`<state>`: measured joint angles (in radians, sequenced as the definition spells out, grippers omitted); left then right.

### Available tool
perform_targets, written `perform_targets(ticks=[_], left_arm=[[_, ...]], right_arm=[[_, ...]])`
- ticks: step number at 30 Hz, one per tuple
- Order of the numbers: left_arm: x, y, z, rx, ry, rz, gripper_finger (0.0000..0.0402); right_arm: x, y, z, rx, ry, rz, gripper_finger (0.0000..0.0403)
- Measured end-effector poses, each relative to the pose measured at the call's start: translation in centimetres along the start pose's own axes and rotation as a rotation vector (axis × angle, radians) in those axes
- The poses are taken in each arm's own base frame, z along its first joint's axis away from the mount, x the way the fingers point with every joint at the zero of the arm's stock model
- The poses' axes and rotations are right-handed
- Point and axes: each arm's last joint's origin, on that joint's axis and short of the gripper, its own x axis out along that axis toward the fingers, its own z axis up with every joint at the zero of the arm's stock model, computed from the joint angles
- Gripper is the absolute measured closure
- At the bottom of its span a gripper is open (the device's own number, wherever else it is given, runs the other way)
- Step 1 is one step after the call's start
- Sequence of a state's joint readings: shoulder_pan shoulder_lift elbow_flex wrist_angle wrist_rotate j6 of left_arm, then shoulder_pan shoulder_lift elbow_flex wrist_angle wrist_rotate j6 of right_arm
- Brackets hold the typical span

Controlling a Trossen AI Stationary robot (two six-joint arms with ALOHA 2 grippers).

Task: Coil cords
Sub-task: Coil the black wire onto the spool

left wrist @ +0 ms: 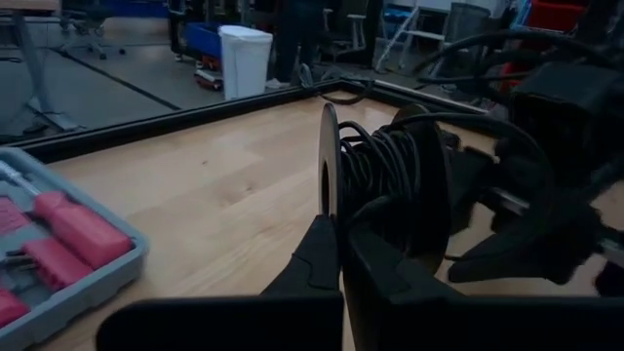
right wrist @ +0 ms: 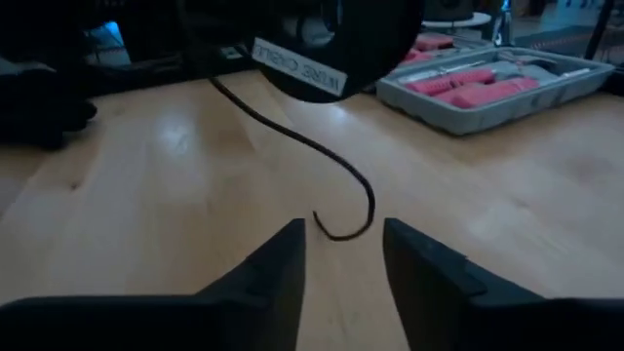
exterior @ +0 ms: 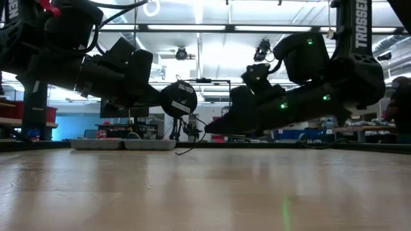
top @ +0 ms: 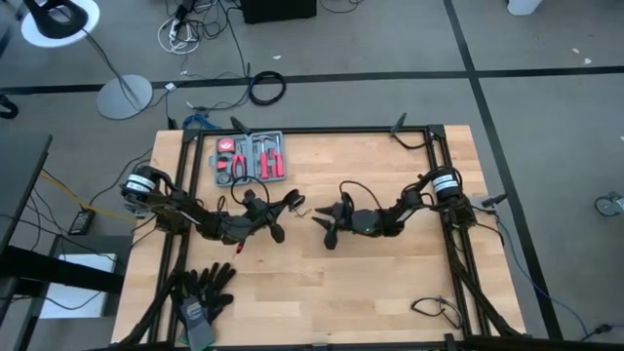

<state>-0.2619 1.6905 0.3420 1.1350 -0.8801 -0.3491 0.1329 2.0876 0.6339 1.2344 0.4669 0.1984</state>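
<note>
The cord is a thin black wire wound on a small round black spool (left wrist: 382, 180), which my left gripper (left wrist: 339, 255) holds shut near the table's middle. In the low view the spool (exterior: 178, 98) hangs above the tabletop. A loose tail of the cord (right wrist: 331, 180) runs down from the spool and ends in a curl (right wrist: 343, 232) just ahead of my right gripper (right wrist: 343, 255). That gripper is open and faces the spool from the table's right. Its fingers stand on either side of the curl and touch nothing. My left gripper pinches one flange of the spool at its lower rim (left wrist: 328, 216) between its two fingers. The fingers come nearly level from the table's left. The spool is lifted clear of the table with its flanges upright, and the cord's tail hangs slack below it.
A grey tray of red-handled tools (top: 251, 158) lies at the far left of the table. Black gloves (top: 202, 291) lie at the near left corner, and a pair of black-framed glasses (top: 434, 310) lies at the near right. The bare wood between the arms and the near edge is free.
</note>
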Motion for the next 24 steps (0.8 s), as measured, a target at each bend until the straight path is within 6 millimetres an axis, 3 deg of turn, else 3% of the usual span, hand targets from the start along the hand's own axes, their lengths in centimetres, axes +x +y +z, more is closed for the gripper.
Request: perform_targets(ticks=[7, 14, 18, 22, 24], left_arm=[[0.0, -0.1, 0.0, -0.004, 0.003, -0.021, 0.0401], [0.0, -0.1, 0.1, -0.008, -0.003, -0.022, 0.0401], [0.0, -0.1, 0.1, -0.012, -0.006, -0.024, 0.0401], [0.0, -0.1, 0.2, -0.013, -0.007, -0.024, 0.0401], [0.0, -0.1, 0.2, -0.014, -0.007, -0.024, 0.0401]], right_arm=[[0.4, -0.6, -0.1, -0.015, 0.016, -0.023, 0.0234], [1.7, -0.2, 0.8, -0.008, 0.013, -0.006, 0.0243], [2.8, 0.2, 0.8, -0.049, 0.107, 0.03, 0.0282], [3.4, 0.6, 0.7, -0.067, 0.165, 0.027, 0.0373], [3.4, 0.9, 0.8, -0.061, 0.157, 0.036, 0.0391]])
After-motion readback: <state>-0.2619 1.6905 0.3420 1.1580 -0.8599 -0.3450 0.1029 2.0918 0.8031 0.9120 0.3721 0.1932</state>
